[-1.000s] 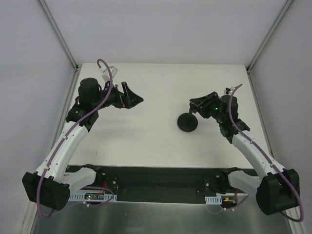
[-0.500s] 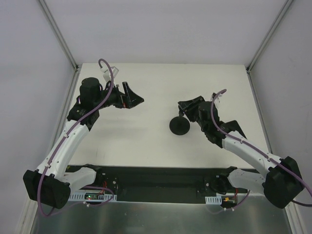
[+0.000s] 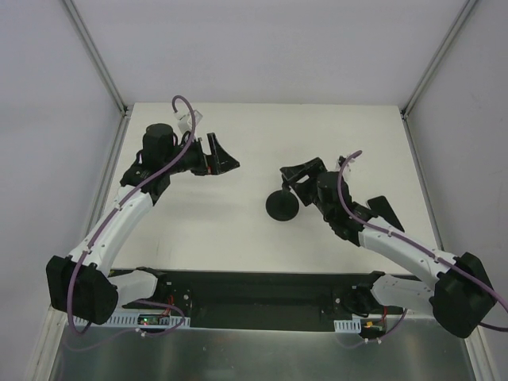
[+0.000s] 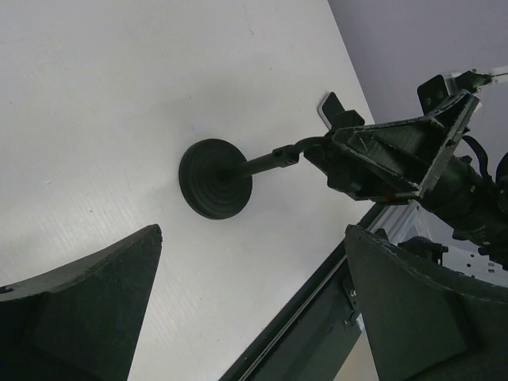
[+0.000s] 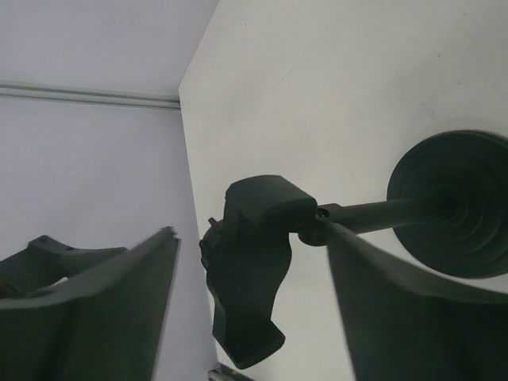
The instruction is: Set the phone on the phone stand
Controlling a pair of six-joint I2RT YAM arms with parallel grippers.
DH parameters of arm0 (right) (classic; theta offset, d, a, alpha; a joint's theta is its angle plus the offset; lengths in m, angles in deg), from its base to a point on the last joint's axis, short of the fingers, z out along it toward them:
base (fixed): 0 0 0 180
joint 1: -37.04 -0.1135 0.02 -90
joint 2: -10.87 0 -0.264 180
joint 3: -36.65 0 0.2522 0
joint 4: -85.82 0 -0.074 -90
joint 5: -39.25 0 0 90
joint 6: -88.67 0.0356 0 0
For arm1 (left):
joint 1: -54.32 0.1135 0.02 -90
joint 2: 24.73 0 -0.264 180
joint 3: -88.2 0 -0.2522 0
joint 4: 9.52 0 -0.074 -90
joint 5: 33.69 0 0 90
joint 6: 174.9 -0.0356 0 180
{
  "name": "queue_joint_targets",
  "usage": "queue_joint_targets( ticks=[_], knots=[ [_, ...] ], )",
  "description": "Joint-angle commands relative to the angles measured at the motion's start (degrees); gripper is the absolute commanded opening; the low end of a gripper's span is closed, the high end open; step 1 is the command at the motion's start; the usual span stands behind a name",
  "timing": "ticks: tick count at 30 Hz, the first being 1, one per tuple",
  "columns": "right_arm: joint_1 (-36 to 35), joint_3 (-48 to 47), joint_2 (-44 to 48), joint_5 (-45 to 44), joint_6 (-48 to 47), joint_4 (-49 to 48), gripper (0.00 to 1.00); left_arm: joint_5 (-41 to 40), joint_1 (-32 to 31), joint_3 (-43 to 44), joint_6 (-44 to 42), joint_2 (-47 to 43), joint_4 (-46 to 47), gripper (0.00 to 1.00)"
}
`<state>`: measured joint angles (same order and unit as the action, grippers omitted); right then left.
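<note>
The phone stand's round black disc base (image 3: 282, 206) rests on the white table right of centre, its stem rising toward my right gripper (image 3: 295, 181). In the right wrist view the stand's bracket head (image 5: 250, 262) hangs between my spread fingers. The right finger (image 5: 397, 302) lies against the stem (image 5: 373, 213) and a gap shows at the left finger (image 5: 87, 302). My right gripper (image 5: 252, 238) is open around the head. My left gripper (image 3: 226, 155) is open and empty at the far left, aimed at the stand (image 4: 214, 178). The phone lies on the table at the right, beside my right arm.
The white table (image 3: 238, 238) is walled by grey panels on the left, back and right. A black strip with the arm bases (image 3: 262, 298) runs along the near edge. My left wrist view also shows the right arm (image 4: 389, 155).
My right gripper has moved left and slightly nearer, and the stand has shifted left with it. My left gripper has moved a little right.
</note>
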<state>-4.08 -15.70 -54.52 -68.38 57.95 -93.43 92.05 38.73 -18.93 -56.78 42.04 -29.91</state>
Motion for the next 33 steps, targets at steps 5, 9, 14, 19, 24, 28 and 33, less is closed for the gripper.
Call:
queue_joint_targets(
  ticks=[5,9,14,19,24,28,33],
  knots=[
    [-0.2,-2.1,6.4,5.0,-11.5,7.1,0.96,-2.3,-3.7,5.0,9.2,4.2,1.6,0.98],
    [-0.2,-3.7,10.7,6.3,-17.8,12.3,0.96,-3.2,-3.7,8.6,8.1,6.8,1.6,0.98],
    [-0.2,-6.3,15.6,4.4,-25.3,23.7,0.96,-3.3,-3.7,10.0,4.1,6.9,1.6,0.98],
    [-0.2,-6.2,21.3,1.4,-30.3,31.6,0.96,-3.0,-3.4,7.1,1.7,5.1,1.4,0.98],
    [0.0,-6.1,29.3,-1.0,-37.6,36.5,0.96,-1.5,-3.4,6.7,2.1,4.0,1.4,0.98],
    [1.6,-10.3,32.1,-8.3,-42.5,45.7,0.96,-2.3,-3.5,5.9,1.5,2.4,1.3,0.98],
    [9.9,-16.3,32.3,-12.9,-49.7,54.3,0.96,-2.5,-3.4,6.0,0.9,1.4,1.3,0.99]
  ],
)
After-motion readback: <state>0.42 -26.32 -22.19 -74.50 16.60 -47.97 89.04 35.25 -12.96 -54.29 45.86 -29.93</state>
